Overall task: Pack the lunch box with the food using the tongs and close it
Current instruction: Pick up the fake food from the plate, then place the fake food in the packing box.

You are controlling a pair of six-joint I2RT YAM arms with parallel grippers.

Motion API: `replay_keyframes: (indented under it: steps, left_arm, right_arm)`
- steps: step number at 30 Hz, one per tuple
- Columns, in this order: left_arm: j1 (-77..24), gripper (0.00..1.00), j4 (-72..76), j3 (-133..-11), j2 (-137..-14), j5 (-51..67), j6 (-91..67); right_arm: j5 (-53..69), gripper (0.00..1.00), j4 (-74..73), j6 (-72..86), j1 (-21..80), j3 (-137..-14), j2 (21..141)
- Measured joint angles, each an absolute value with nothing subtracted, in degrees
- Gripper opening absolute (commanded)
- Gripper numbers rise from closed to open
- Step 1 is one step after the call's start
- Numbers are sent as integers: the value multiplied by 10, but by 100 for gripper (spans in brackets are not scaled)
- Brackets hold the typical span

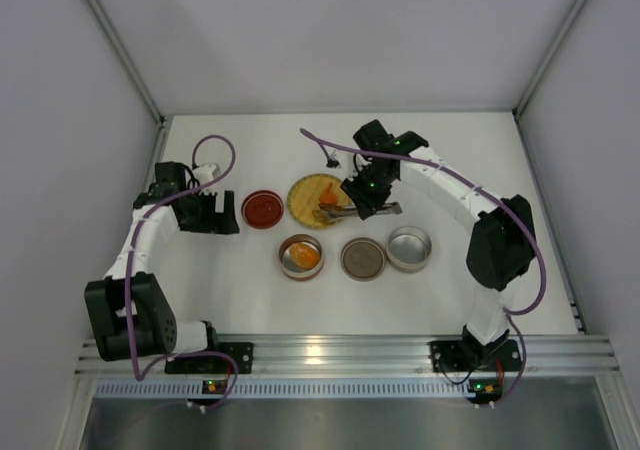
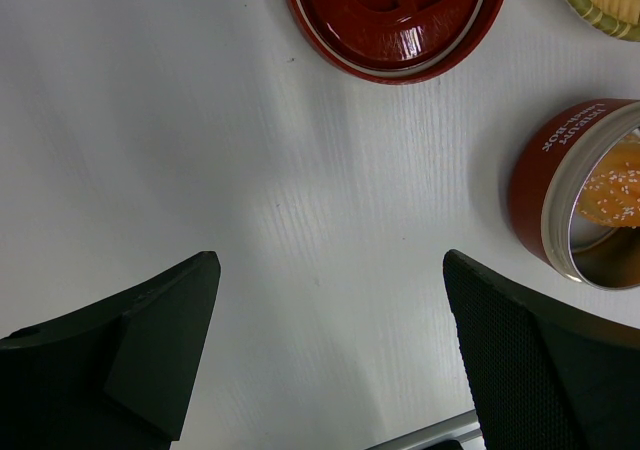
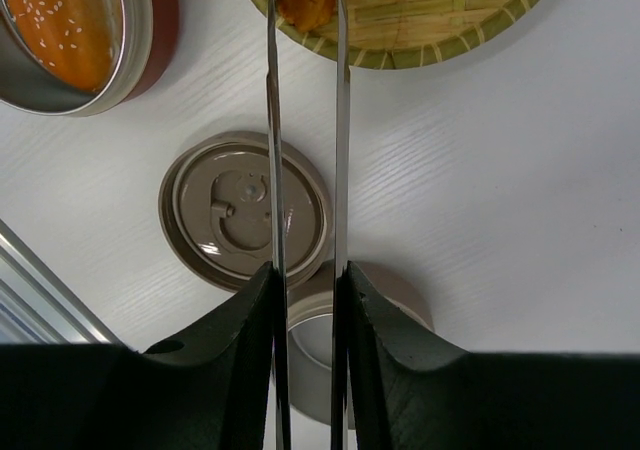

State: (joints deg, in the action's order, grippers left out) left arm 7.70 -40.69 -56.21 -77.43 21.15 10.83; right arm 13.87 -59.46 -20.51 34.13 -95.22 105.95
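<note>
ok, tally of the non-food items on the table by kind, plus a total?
Tins: 2
Lids: 2
Woven plate: 1
Tongs: 1
Total: 6
</note>
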Motion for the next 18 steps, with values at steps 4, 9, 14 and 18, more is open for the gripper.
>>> replay_keyframes:
  steps: [4, 9, 14, 18]
  left_arm:
    - [77, 98, -407, -562, -774, 211, 108]
    - [77, 98, -407, -562, -774, 211, 108]
    - [77, 98, -407, -562, -774, 211, 109]
    - [77, 98, -407, -562, -774, 212, 109]
  right_arm:
    - [147, 9, -594, -203, 340, -952, 1055]
    - [174, 7, -594, -197, 326, -953, 1028]
    - [204, 6, -594, -198, 283, -953, 990]
    - [225, 5, -598, -206, 247, -952, 961]
